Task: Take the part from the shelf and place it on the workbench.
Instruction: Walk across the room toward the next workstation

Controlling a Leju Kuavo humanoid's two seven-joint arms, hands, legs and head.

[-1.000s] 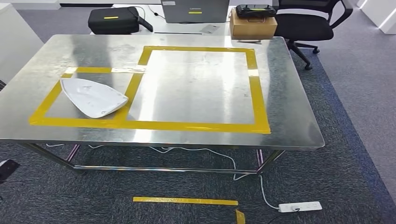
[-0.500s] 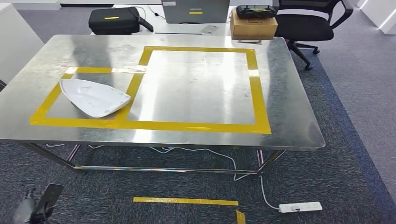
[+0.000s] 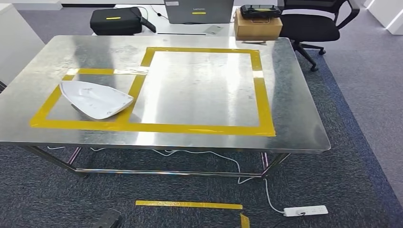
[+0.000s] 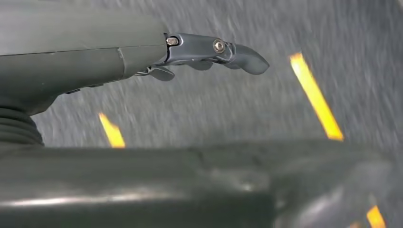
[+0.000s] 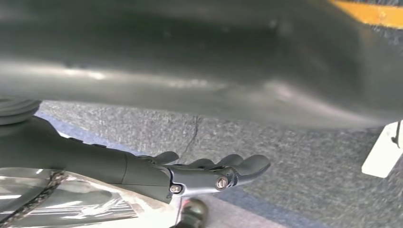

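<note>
Part [image 3: 95, 99] lies on the bench [image 3: 294, 114], inside the small tape box. My left hand [image 4: 142, 52] and right hand [image 5: 190, 173] hang by the carpet, well apart from it, fingers loose, empty.

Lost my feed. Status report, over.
Left hand open, right hand open, both low. Part on workbench, in the small taped box. Nothing in the way.

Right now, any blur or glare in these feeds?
Head view: sharp, with glare streaks across the shiny steel workbench; the white curved plastic part reads clearly. Left wrist view: grey carpet motion-blurred, yellow tape smeared. Right wrist view: foreground soft, right hand fairly crisp.
</note>
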